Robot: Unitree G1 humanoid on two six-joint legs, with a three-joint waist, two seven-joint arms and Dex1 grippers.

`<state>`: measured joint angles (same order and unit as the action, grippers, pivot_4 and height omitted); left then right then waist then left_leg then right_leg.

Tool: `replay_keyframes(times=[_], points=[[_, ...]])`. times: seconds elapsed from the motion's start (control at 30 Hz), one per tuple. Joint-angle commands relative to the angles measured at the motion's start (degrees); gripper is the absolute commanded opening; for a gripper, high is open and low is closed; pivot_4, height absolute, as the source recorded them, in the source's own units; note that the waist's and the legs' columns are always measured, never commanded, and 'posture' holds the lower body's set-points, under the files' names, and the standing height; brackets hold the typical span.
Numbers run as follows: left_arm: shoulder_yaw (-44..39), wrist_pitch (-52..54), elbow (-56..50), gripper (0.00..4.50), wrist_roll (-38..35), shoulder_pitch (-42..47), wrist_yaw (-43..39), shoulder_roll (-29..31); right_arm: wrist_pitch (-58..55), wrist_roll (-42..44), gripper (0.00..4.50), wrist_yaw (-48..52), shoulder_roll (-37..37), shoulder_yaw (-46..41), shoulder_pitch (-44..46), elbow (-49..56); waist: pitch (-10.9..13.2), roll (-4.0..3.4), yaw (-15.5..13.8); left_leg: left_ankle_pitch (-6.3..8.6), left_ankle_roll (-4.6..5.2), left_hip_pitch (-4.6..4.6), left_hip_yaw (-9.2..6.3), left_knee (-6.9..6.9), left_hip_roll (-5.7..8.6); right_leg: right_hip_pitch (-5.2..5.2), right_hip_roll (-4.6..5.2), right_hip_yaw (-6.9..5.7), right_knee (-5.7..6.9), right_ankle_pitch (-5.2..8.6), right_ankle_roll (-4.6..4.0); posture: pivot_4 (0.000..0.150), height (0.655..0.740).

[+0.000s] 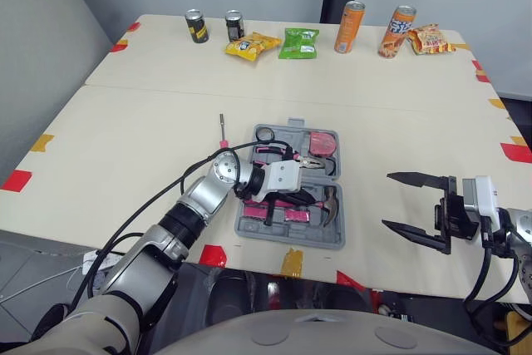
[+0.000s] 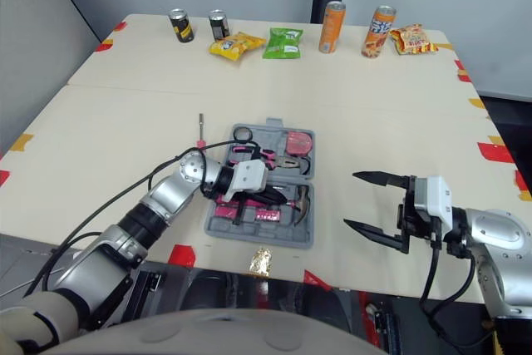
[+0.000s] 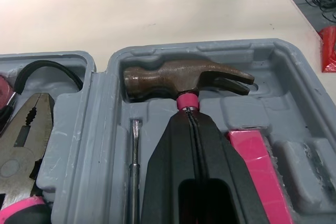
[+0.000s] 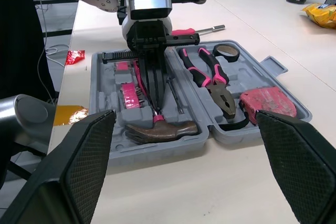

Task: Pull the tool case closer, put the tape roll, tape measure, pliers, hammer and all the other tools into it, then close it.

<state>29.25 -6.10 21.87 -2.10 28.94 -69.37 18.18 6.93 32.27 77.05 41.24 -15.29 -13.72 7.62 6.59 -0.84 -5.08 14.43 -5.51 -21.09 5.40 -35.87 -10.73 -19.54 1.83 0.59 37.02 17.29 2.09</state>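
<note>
The grey tool case (image 1: 249,226) lies open near the table's front edge. My left gripper (image 1: 309,199) reaches into its near half, shut on the hammer just behind the brown head (image 3: 181,80), which rests in its moulded slot. The fingers (image 3: 173,150) hide the handle. The far half holds the pink-handled pliers (image 4: 210,74), the black tape roll (image 4: 227,52) and the red tape measure (image 4: 268,100). A pink-handled screwdriver (image 1: 223,130) lies on the table left of the case. My right gripper (image 1: 387,200) hovers open to the right of the case, holding nothing.
Cans (image 1: 350,27) and snack bags (image 1: 298,42) line the table's far edge. Red and yellow tape marks (image 1: 291,263) dot the table's edges. A slim metal shaft (image 3: 135,166) and a pink bit holder (image 3: 257,166) sit in the case beside the hammer.
</note>
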Motion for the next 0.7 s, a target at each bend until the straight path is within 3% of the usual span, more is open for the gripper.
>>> replay_keyframes(times=[0.03,0.7], points=[[-0.45,0.57,3.87,0.03,1.03,-2.08,0.44,0.46,0.5,1.06,4.5,0.32,0.58,-1.57,0.04,1.19,-0.12,0.0,0.04,0.0,0.0,0.0,0.0,0.0,0.0,0.0,0.0,0.0,0.0,0.0,0.0,0.15,0.7385],[-6.03,-11.37,15.0,0.03,-2.8,-4.05,-3.75,-0.83,-0.31,1.23,4.5,1.71,1.62,-1.68,1.55,0.23,-0.54,-0.16,1.67,0.01,0.1,0.09,-0.02,0.1,-0.03,0.01,-0.01,-0.04,-0.19,0.01,-0.02,0.15,0.7385]])
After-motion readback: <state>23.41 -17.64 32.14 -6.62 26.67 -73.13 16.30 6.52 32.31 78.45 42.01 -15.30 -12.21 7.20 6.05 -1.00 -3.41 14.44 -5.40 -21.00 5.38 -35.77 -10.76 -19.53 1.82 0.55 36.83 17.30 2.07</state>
